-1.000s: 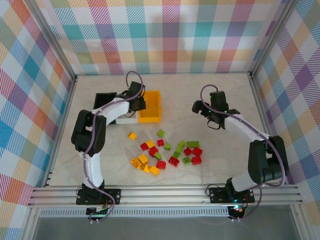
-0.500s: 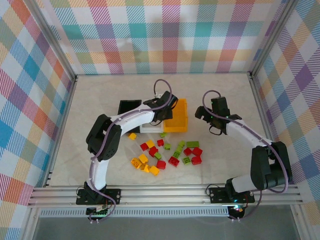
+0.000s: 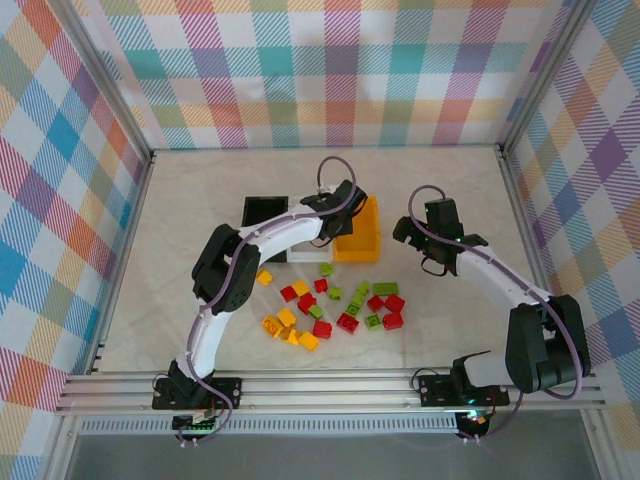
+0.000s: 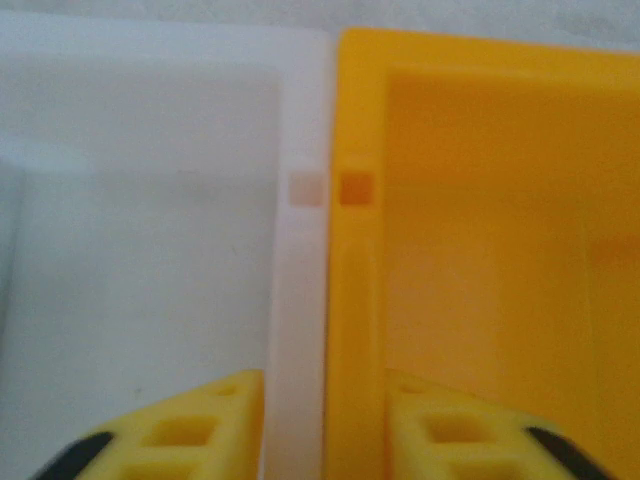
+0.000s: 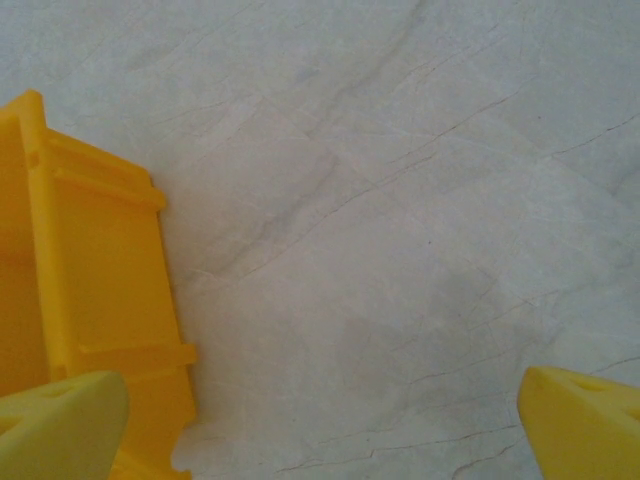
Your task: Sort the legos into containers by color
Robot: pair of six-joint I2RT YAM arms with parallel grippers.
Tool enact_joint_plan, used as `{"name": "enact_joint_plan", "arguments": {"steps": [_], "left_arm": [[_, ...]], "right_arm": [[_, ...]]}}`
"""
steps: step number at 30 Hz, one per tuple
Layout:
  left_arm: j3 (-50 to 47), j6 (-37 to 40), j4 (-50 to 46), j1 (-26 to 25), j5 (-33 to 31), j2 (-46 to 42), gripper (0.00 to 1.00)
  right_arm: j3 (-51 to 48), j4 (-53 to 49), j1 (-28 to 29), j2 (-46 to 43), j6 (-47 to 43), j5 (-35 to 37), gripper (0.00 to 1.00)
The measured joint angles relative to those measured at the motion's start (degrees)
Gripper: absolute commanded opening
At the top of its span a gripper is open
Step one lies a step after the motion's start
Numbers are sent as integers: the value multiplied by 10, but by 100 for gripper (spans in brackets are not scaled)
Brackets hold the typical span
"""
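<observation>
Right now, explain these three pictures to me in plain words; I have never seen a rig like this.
The machine is two robot arms bolted at the near edge of a table. One picture looks down from above; the other two come from a camera on each wrist, so yellow fingertips poke in below. On the table stand a black bin, a white bin and an orange bin in a row, with loose red, yellow-orange and green bricks nearer the arms. The left tool straddles the touching walls of the white and orange bins; whether it pinches them I cannot tell. The right tool hangs wide open beside the orange bin, holding nothing.
</observation>
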Motion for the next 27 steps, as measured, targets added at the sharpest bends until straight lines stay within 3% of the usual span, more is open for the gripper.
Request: {"name": "enact_joint_plan", "arguments": {"steps": [1,2,3,8,11,15,19,21,24,27], "left_arm": [[0,0,2,-1,3,0,50],[0,3,3,-1,4,0,71],[0,6,3,-2,5,-1,100],[-13,19,16,-9,11,-27,100],[-56,29,32,-10,14,-92,100],[-136,41,70,-11,3,-245,100],[-233,31,124,-9,-42,-424,100],[-287,5,140,4,-50,-504,100],[-372,-24,149,57,-12,-602,100],[-427,-32,140,106,14,-651,100]], "right_arm": [[0,-1,0,0,0,-1,100],[0,-2,0,0,0,-2,100],[0,-3,0,0,2,-3,100],[0,-26,0,-6,2,-26,98],[-2,-40,0,-21,2,-45,94],[-22,-58,6,-52,-3,-78,85],[-43,-87,33,-56,-5,-104,83],[-55,-102,52,-57,-5,-112,83],[-71,-127,84,-57,-2,-117,84],[-81,-153,112,-58,5,-116,84]]}}
